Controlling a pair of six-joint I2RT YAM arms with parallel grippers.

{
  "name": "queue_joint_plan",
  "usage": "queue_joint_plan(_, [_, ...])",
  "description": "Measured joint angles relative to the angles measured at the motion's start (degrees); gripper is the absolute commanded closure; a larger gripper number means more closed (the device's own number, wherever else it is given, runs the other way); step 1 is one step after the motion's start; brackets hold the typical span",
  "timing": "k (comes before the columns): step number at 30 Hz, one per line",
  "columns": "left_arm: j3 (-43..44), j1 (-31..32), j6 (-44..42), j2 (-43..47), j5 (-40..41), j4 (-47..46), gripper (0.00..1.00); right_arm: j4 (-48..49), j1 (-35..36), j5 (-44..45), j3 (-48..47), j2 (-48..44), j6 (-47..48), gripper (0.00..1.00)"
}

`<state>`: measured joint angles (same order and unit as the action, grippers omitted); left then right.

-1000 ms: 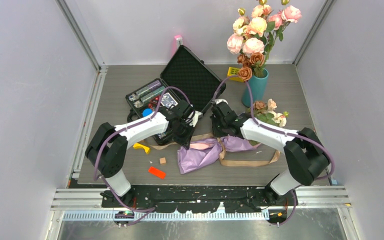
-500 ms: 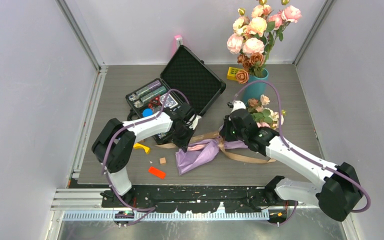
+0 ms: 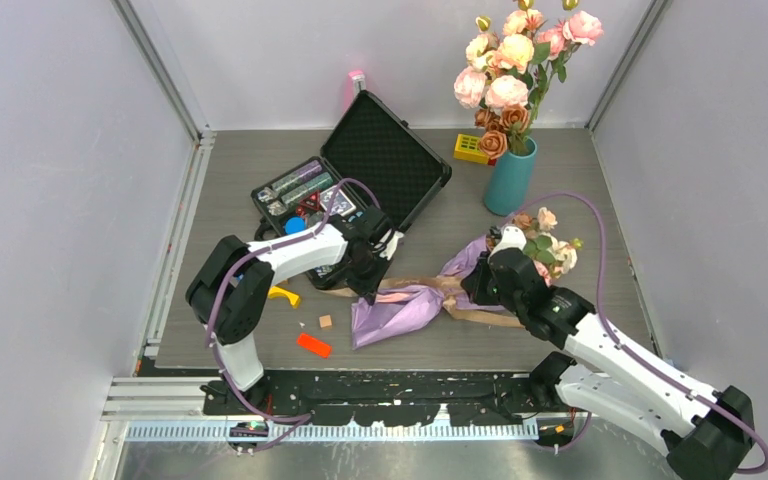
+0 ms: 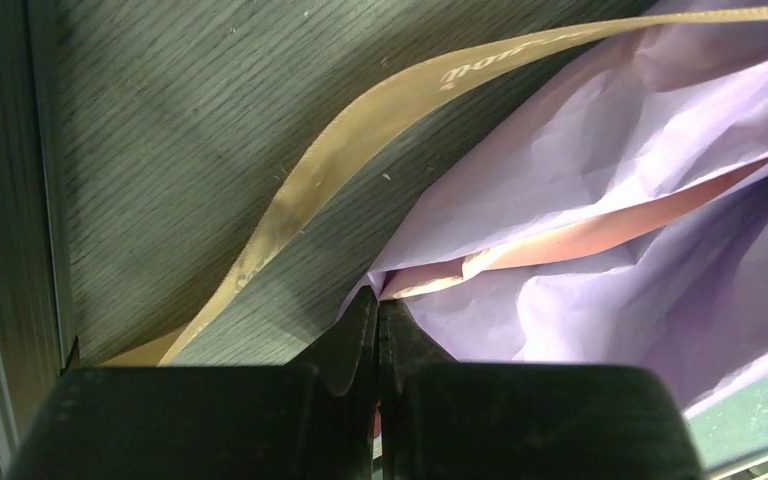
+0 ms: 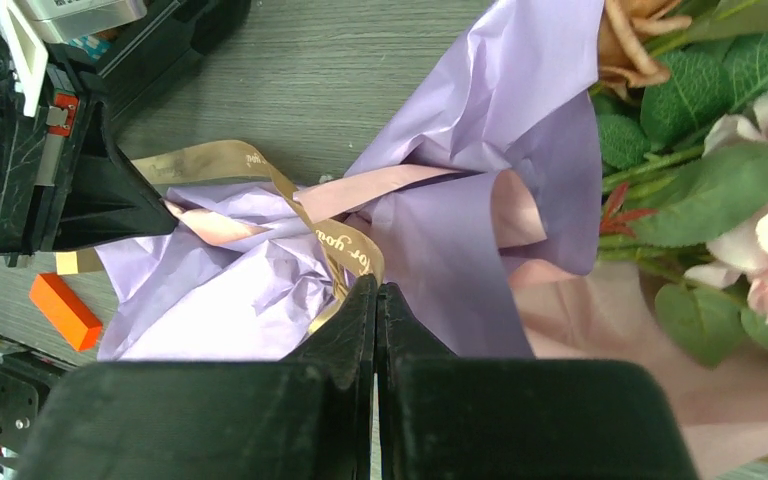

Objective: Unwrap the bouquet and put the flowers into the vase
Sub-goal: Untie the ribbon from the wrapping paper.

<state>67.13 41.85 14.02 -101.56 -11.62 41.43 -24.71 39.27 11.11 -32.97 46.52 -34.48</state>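
Two hands, both shut: left hand (image 4: 378, 308) pins the bouquet (image 3: 407, 305) by its paper corner, right at its tips, w/ ribbon (image 4: 290, 195) trailing just left. The right hand (image 5: 376, 292) has swung out rightwd, apparently clamped on ribbon by the knot. Flowers (image 3: 545, 245) sit just beyond its tips, vase (image 3: 510, 180) further off. Wrap's now stretched btwn them, so the knot's prob loosening but not undone yet.

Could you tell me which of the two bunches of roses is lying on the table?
The small bunch of pink, peach and white roses, lying in lilac paper; the bigger bunch stands upright in the teal vase.
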Motion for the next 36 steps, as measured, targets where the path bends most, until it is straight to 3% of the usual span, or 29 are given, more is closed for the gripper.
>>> queue_joint_plan(8, [0.15,0.02,0.0,-0.11,-0.11,-0.02,1.0,-3.1,0.0,2.91,2.84,-4.48,-4.09,0.99])
queue_joint_plan(14, [0.15,0.02,-0.09,-0.09,-1.03,-0.2,1.0,-4.31,0.04,4.04,3.58,-7.58,-5.99,0.84])
queue_joint_plan(20, [0.15,-0.02,-1.38,0.61,-0.98,0.2,0.77,-4.22,0.02,3.06,3.5,-7.85,-4.59,0.98])
queue_joint_plan(28, [0.15,-0.04,-2.1,7.8,-1.07,0.07,0.49,0.72,0.02,-6.82,3.17,-4.35,-2.19,1.0])
queue_joint_plan(31, [-0.22,0.07,-0.5,12.7,-2.38,-1.7,0.43,3.67,0.02,-11.23,3.17,-3.74,-1.68,1.0])
queue_joint_plan(36, [-4.09,1.81,5.51,21.07,-5.99,-9.79,0.42,5.33,0.02,-12.28,3.17,-4.22,-1.68,1.0])
